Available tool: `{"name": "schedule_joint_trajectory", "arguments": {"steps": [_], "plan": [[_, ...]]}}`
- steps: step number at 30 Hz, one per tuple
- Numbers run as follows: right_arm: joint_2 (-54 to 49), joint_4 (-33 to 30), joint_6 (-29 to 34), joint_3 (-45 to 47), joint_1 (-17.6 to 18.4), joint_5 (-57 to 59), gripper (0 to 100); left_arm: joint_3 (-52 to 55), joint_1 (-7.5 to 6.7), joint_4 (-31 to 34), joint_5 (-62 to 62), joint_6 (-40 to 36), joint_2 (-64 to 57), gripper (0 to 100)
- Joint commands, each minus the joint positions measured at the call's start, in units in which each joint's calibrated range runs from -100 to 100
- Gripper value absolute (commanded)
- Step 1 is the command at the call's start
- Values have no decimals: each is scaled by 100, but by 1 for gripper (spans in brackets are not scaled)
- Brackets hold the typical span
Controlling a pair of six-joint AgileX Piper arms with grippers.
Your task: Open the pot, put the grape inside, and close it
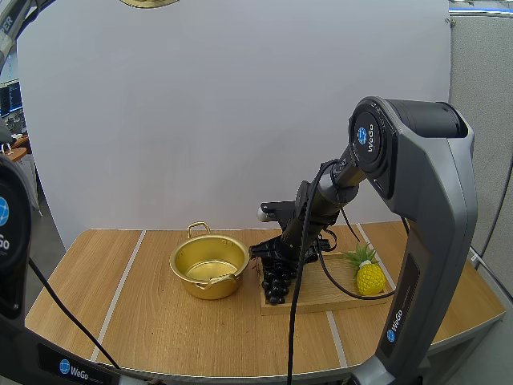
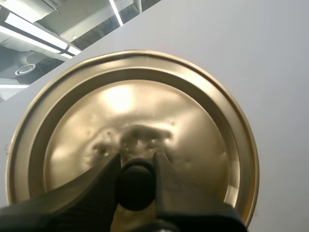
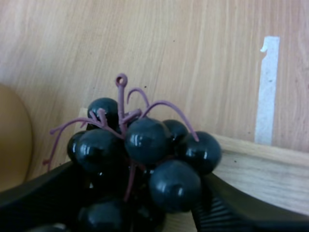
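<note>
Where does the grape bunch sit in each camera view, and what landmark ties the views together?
High view: the grape bunch is on the wooden tray's left end, under the right claw, right of the pot.
Right wrist view: the grape bunch is pinched in the right claw, over the tray edge.
Left wrist view: the left claw holds the lid by its knob.
Shared landmark: the pot's gold wall beside the bunch.

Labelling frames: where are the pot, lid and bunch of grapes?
pot [image 1: 200,255]: high view, inner wall.
lid [image 2: 193,125]: left wrist view, its brass face.
bunch of grapes [image 3: 145,140]: right wrist view, middle grape.
</note>
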Motion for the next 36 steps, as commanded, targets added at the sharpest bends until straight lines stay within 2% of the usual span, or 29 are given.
{"name": "schedule_joint_trajectory", "arguments": {"steps": [1, 3, 4, 17, 30, 36], "plan": [[60, -109, 343, 52, -5, 100, 50, -44, -13, 51, -275, -71, -44, 0], [60, -109, 482, 52, -5, 118, 9, -44, -13, 51, -275, -71, -44, 0], [60, -109, 595, 52, -5, 118, 0, -44, -13, 51, -275, -71, -44, 0], [-96, -70, 664, 52, -5, 392, 0, -44, -13, 51, -275, -71, -44, 0], [-2149, -70, 579, 52, -5, 1175, 0, -44, -13, 51, -275, -71, -44, 0], [-2873, -70, 203, -43, 250, 1327, 0, -44, -13, 51, -275, -71, -44, 0]]}}
